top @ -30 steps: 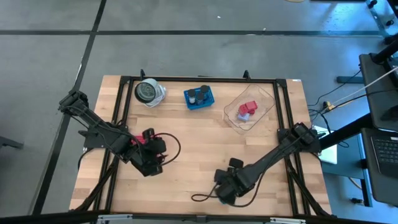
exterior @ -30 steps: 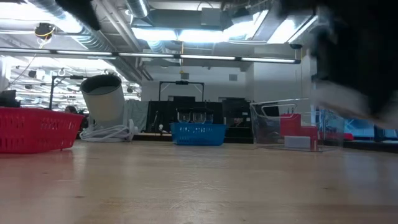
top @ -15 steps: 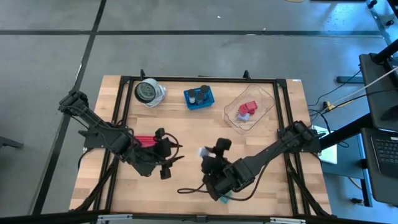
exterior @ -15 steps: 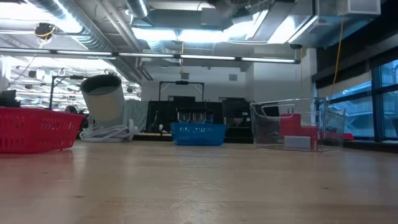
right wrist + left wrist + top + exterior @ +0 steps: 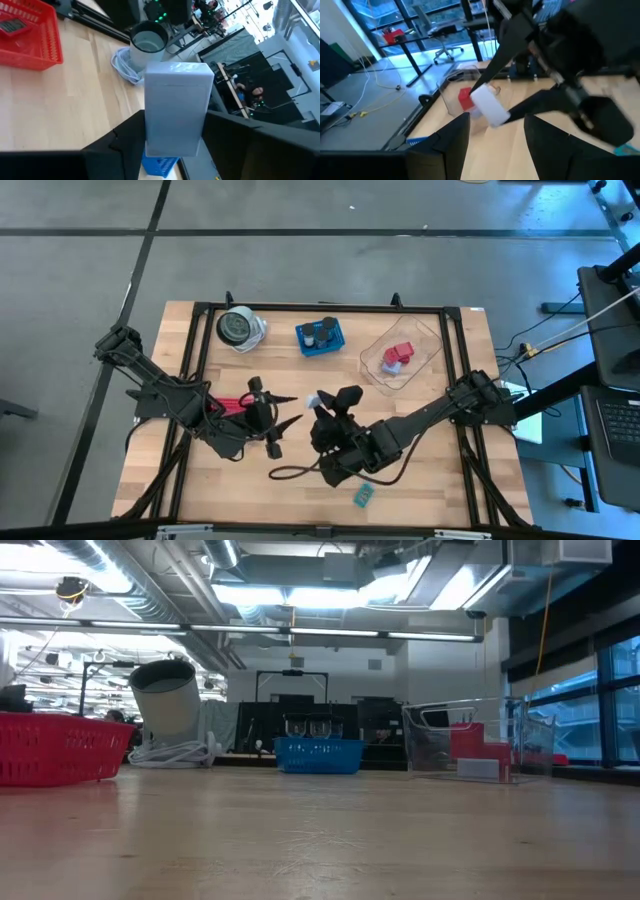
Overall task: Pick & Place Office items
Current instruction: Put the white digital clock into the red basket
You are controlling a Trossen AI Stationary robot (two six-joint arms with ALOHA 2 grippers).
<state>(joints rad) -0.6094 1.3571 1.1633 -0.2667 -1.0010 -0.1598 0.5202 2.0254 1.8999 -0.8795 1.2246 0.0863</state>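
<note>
My right gripper (image 5: 326, 404) is above the table's middle, shut on a small white block (image 5: 177, 107), also seen in the left wrist view (image 5: 489, 107). My left gripper (image 5: 280, 420) is open just to the left of it, its fingers pointing at the block without touching it. A teal block (image 5: 363, 497) lies flat on the table near the near edge. Red cubes (image 5: 401, 354) lie in the clear tub (image 5: 425, 340), and small glass jars with black lids (image 5: 318, 332) stand in the blue basket (image 5: 335, 343). My right gripper pinches the white block (image 5: 492, 114) between its two fingers (image 5: 538, 103), at their free ends. The fingers slant up toward the table's far left. The block is lifted clear of the table and juts out beyond the fingertips.
A red tray (image 5: 234, 402) sits under my left arm. The white cylinder (image 5: 238, 329) with its coiled cord stands at the far left. A black cable (image 5: 290, 473) loops over the table below my right gripper. Bare wood (image 5: 450, 470) shows at the near right.
My right gripper has risen from the table's near edge and swung toward the middle and the far side, carrying the white block clear of the wood; the teal block it covered now shows. My left gripper has moved right, toward the block.
</note>
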